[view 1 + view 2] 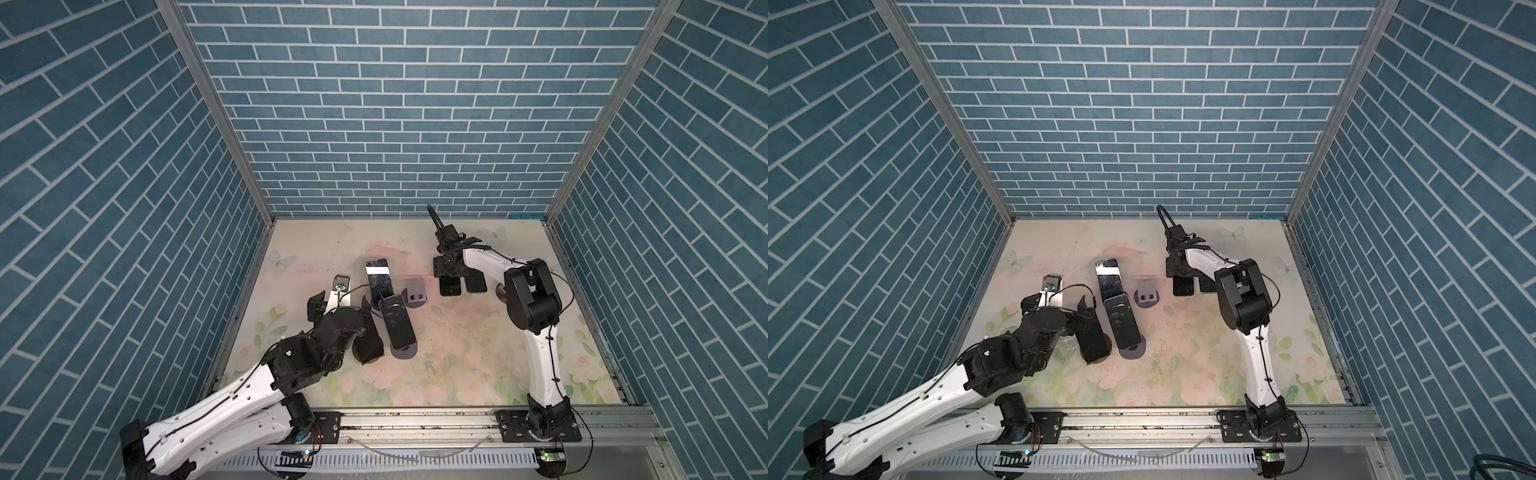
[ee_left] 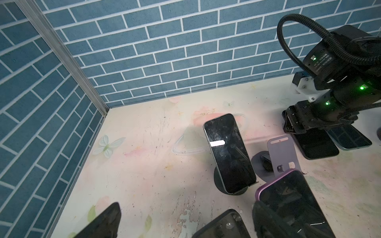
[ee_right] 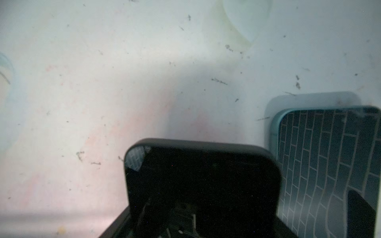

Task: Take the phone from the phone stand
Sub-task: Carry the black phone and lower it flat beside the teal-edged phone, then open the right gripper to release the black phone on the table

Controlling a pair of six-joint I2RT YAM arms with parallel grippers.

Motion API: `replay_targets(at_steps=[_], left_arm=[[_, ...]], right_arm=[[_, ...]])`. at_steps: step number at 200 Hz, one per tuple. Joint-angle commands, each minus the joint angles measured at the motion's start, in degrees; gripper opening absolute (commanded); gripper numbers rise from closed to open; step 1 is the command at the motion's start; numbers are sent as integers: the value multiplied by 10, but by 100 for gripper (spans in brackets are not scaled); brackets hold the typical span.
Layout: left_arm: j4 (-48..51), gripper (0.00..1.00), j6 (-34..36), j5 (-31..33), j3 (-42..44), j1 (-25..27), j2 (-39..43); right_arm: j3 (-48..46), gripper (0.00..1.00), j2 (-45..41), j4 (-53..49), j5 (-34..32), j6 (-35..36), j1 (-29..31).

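Note:
Three phones lean on round stands at mid table. A dark phone (image 1: 368, 345) (image 2: 222, 226) has its upper end well below the fingers of my open left gripper (image 1: 343, 303) (image 2: 186, 214), and nothing is gripped. Beside it stands a purple-edged phone (image 1: 398, 322) (image 2: 292, 202). Behind it stands a phone with a white glint (image 1: 379, 282) (image 2: 228, 154). My right gripper (image 1: 455, 276) (image 3: 198, 230) is low over a black phone (image 1: 451, 287) (image 3: 202, 185) lying flat. Its jaws flank that phone; whether they press it does not show.
An empty grey stand (image 1: 415, 293) (image 2: 282, 152) sits between the two arms. A teal-edged phone (image 1: 476, 284) (image 3: 329, 164) lies flat beside the black one. Blue brick walls close three sides, with the left wall (image 2: 51, 123) near the left arm.

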State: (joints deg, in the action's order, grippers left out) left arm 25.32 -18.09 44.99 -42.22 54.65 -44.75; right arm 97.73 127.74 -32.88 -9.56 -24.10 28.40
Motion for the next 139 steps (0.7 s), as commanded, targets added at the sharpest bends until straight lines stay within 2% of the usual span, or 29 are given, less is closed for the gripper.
replay_targets(at_steps=[1,86,139], left_arm=[[-8,100,5,5,0,-3,-4],[3,100,2,-1,-14,-4,-19],[8,100,0,-8,-21,-3,-32]], right_arm=[[-3,79,32,-26,-20,-2,-4],[-12,83,11,-24,0,-8,-5],[-29,84,-40,-19,9,-9,-5]])
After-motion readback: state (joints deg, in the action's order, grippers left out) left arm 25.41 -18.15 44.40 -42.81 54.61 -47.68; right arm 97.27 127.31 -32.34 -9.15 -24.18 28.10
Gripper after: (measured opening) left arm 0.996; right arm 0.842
